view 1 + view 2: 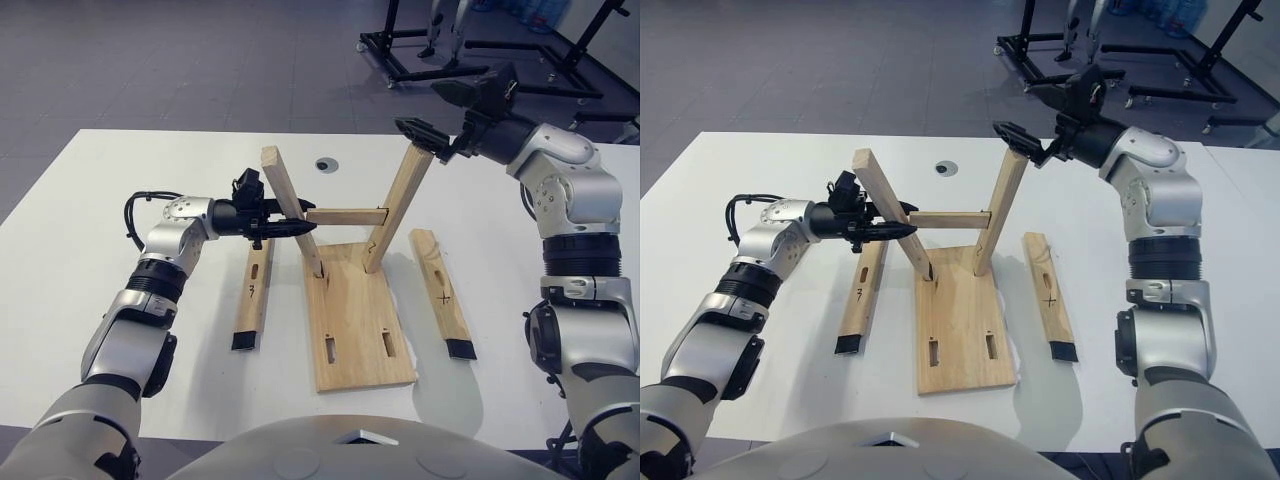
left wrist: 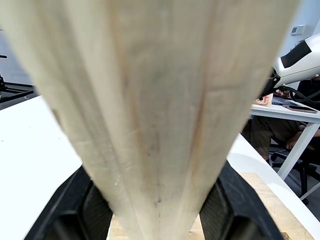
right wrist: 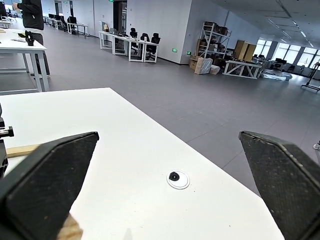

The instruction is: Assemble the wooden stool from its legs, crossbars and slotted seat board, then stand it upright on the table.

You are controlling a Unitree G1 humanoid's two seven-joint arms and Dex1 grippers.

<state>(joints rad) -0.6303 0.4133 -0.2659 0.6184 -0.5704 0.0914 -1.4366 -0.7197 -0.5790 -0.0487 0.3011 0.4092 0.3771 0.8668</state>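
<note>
A white tabletop (image 1: 120,180) carries a slotted seat board (image 1: 355,330), laid flat at its middle. Two legs are seated in the board's far slots, and two near slots are seen in its front end. The left upright leg (image 1: 283,185) and right upright leg (image 1: 398,205) are joined by a crossbar (image 1: 345,216). One loose leg (image 1: 253,295) is laid left of the board, and another loose leg (image 1: 441,290) right of it. The left claw (image 1: 295,228) is clamped on the left upright leg at crossbar height. The right claw (image 1: 438,112) is held wide apart at the right upright leg's top.
</note>
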